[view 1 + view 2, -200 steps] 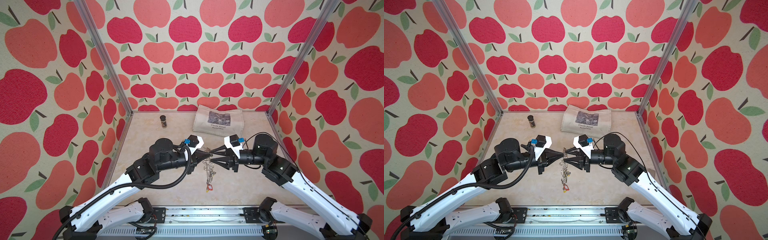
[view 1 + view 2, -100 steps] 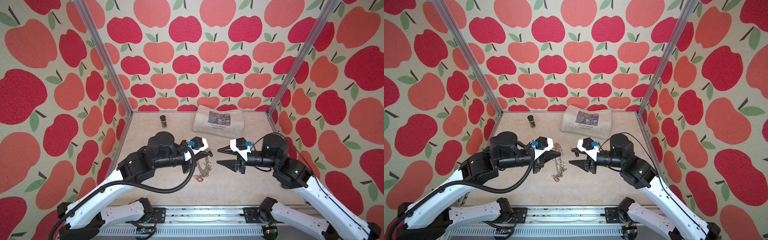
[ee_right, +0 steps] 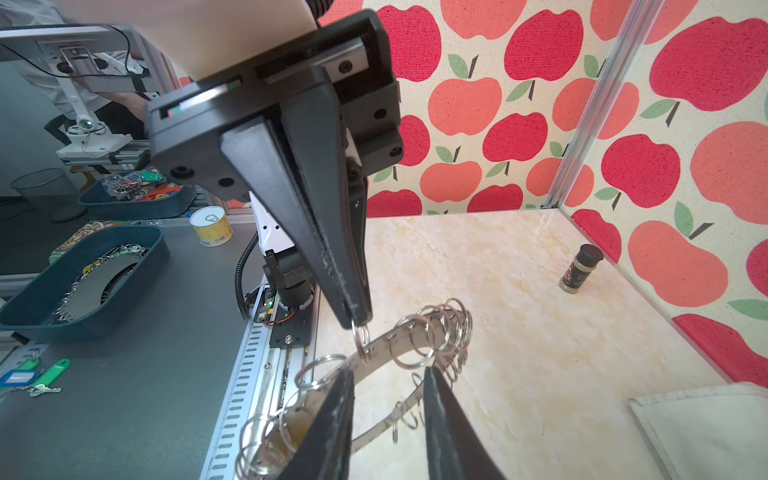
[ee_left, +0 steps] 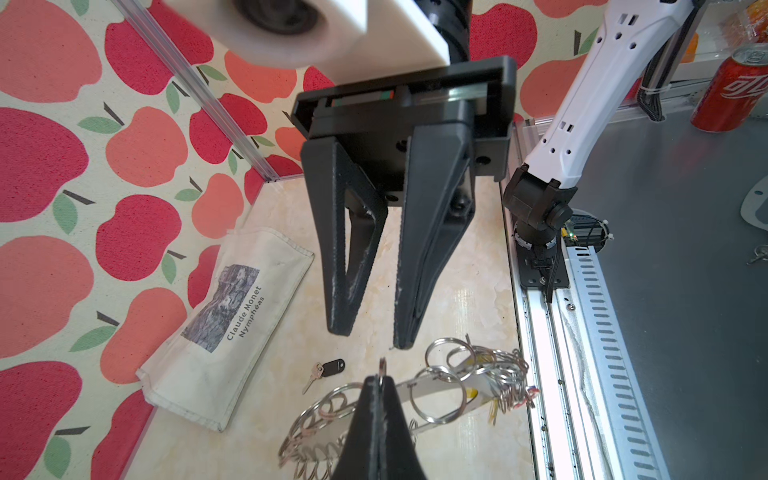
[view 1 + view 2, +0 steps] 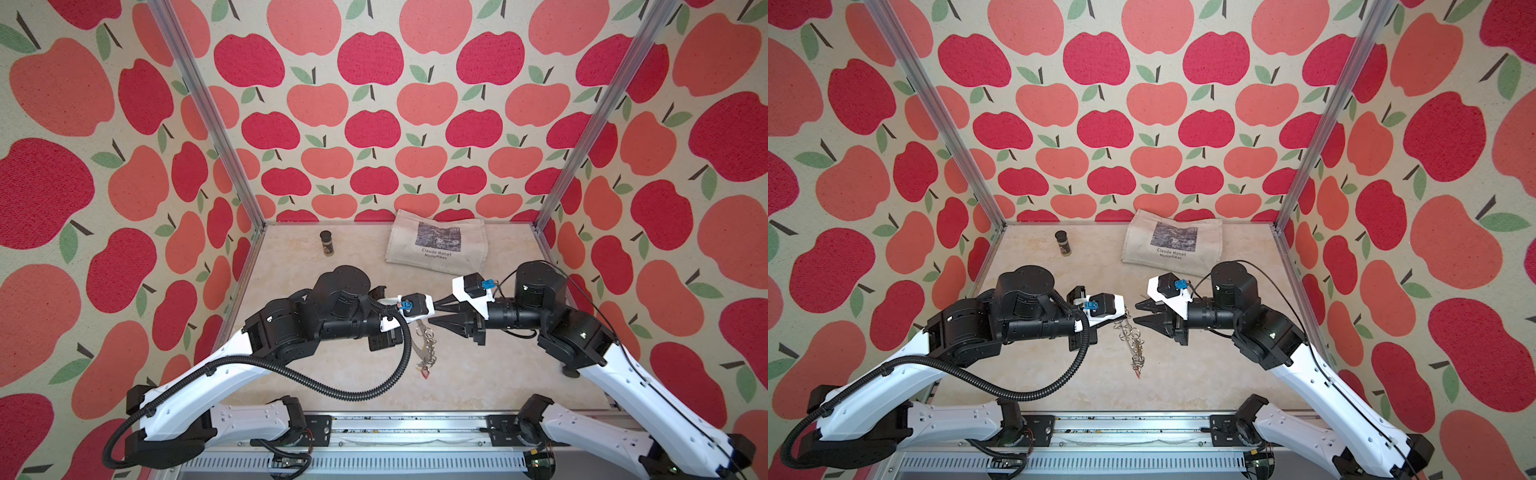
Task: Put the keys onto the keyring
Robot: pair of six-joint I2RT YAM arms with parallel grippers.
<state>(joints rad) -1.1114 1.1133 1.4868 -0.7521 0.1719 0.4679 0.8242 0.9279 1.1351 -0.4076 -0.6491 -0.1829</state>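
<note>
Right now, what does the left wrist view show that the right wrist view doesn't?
Only the left wrist view: the keys lying loose near the canvas bag, and a red can outside the cell. Only the right wrist view: the spice jar and two blue trays. Both: the bag, and the keyring hanging from the left gripper, shut on one of its wire rings, with the right gripper open near it.
</note>
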